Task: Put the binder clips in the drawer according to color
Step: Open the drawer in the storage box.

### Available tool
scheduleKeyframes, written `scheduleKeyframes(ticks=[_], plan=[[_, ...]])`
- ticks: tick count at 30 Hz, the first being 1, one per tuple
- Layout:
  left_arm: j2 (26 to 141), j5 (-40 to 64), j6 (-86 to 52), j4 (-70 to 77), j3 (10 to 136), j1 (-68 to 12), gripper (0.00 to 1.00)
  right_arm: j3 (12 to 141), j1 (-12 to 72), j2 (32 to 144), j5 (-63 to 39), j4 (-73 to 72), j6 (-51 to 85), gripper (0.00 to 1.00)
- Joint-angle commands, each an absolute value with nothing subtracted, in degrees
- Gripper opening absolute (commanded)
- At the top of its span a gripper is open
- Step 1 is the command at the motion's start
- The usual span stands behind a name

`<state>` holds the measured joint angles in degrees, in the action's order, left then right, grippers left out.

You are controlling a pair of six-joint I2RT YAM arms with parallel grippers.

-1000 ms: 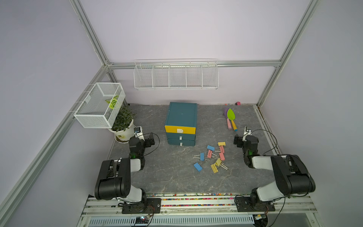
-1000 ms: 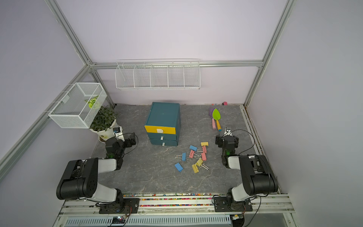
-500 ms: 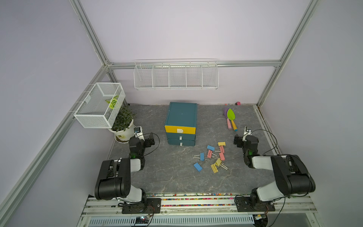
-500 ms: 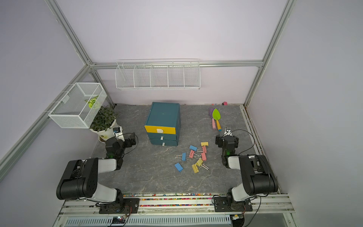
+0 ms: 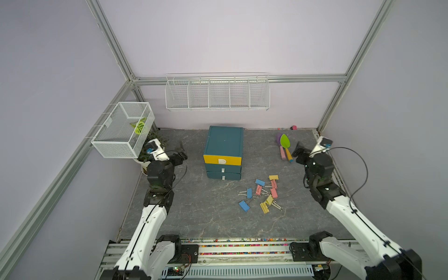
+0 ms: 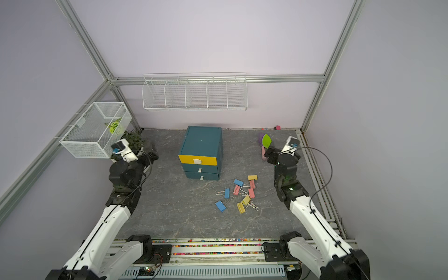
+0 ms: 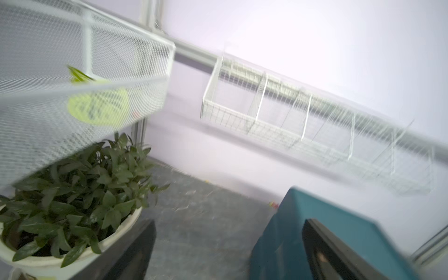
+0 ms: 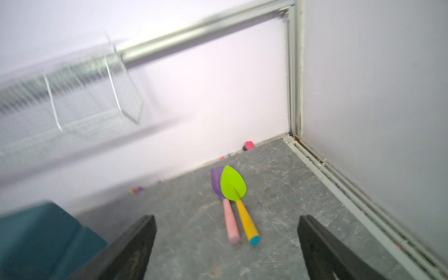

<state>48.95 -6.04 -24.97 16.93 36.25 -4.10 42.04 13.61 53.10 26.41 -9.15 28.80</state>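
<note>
**Grey bench (image 5: 194,213): sorting not yet begun**

Nine or so binder clips (image 5: 258,190) loose and colour-mixed just beside three-drawer cabinet (image 5: 223,145), fully shut. Spread and empty: left claw (image 7: 230,254) near potted plant (image 7: 72,181), right claw (image 8: 228,244) near toy shovels (image 8: 232,186). Everything left: opening, picking, sorting.

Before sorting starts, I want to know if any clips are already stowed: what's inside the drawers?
Nothing inside shows: all three drawers are shut, so their fronts hide any contents. The clips in view lie loose on the mat in front.
</note>
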Motion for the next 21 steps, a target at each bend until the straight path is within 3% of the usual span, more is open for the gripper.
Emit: scheduleKeyframes(ticks=[1,3,6,10,15,21], plan=[[48.76,2.32,-40.28,6.6,32.31,-3.17,1.0,37.25,10.57,50.91,15.88,4.23,43.03,0.97],[51.07,6.64,-39.27,-2.36,37.3,-6.56,1.0,42.34,14.93,51.1,19.6,15.53,41.54,0.99],[51.91,-4.82,-36.75,-16.31,42.2,-19.7,0.97,52.71,26.52,55.87,32.04,34.23,37.9,0.98],[48.63,-10.46,-38.54,-19.9,40.54,-32.37,0.83,58.03,36.42,61.02,35.89,46.4,39.08,0.91],[53.03,-10.35,-39.19,-20.49,42.23,-36.97,0.66,59.17,41.24,63.42,33.32,48.34,38.47,0.83],[59.37,-10.22,-33.63,-18.11,47.31,-38.39,0.64,61.11,41.56,64.86,30.71,48.23,35.04,0.8]])
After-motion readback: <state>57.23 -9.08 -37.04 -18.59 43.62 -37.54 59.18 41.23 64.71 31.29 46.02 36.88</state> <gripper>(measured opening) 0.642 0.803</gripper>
